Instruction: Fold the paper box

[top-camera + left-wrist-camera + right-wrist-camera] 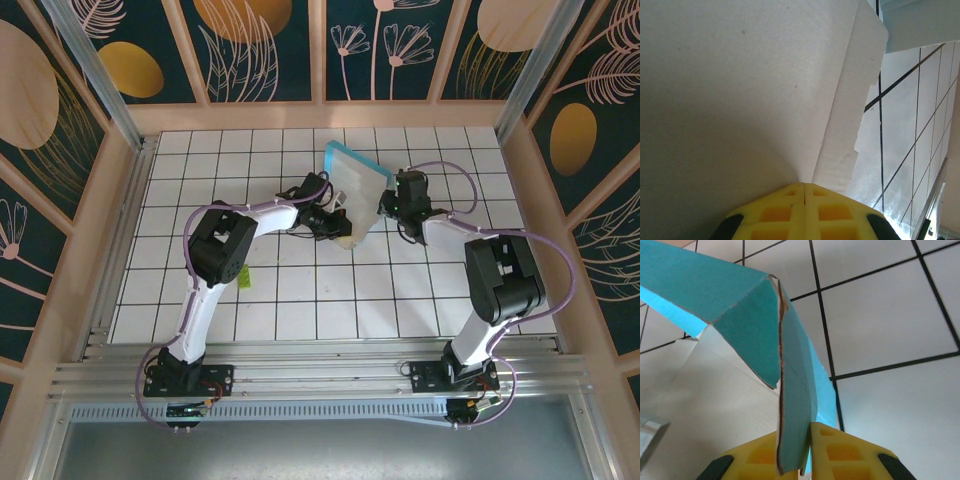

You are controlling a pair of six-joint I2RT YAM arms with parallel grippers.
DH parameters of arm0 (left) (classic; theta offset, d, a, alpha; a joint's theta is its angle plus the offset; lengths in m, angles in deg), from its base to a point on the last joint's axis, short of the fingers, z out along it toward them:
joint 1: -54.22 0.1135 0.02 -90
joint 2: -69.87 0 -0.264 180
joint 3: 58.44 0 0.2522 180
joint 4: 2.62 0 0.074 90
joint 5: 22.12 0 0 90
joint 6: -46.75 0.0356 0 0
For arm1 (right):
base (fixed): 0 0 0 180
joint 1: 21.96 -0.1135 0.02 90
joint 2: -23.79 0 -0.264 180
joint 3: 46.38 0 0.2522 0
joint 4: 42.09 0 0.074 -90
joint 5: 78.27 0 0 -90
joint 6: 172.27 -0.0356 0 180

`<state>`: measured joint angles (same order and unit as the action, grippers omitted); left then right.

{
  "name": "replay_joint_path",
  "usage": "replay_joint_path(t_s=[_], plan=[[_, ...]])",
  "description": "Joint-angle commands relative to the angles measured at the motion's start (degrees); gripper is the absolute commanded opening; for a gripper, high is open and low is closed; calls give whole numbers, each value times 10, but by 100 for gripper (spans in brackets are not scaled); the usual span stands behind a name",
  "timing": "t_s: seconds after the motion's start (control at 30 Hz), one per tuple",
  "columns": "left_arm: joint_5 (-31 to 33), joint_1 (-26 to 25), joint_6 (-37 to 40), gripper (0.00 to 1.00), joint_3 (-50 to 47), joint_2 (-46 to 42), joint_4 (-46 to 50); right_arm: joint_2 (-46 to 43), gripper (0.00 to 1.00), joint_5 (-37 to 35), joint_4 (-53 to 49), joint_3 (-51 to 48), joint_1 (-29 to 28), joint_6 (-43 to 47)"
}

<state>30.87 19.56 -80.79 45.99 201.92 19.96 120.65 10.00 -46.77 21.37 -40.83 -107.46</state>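
Note:
The paper box (pixel 357 185) is held tilted above the tiled table, whitish-grey face towards me, with a cyan edge along its upper left. My left gripper (pixel 343 225) is at its lower edge. In the left wrist view the yellow fingers (pixel 785 210) are pressed together, and the grey card (pixel 740 90) with its folded side flap (pixel 850 115) runs into the left gripper's (pixel 804 185) tips. My right gripper (pixel 385 205) is at the box's right side. In the right wrist view a cyan flap (pixel 795 405) sits between the right gripper's (pixel 795 430) fingers, with another cyan panel (pixel 715 285) bent off to the left.
A tiny yellow-green scrap (pixel 243 272) lies on the white tiled table (pixel 300 300) beside the left arm. Wooden walls (pixel 320 112) enclose the back and sides. An aluminium rail (pixel 320 372) runs along the near edge.

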Motion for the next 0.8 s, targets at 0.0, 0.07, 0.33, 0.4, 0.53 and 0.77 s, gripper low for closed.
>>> replay_joint_path(t_s=[0.0,0.07,0.33,0.4,0.53,0.77], plan=[[11,0,17,0,-2,27,-3,13,14,2,-29,20,-11,-65],[12,-1,19,0,1,28,0,17,14,3,-41,29,-11,-82],[12,0,21,0,3,30,1,26,13,-14,-89,60,-14,-58],[12,-1,25,0,3,31,3,25,13,-56,-108,68,-14,-32],[-5,0,24,0,3,22,-4,31,10,-80,-117,76,-16,3],[-10,-4,-58,0,-48,-40,-111,35,6,-112,-93,69,-42,26]])
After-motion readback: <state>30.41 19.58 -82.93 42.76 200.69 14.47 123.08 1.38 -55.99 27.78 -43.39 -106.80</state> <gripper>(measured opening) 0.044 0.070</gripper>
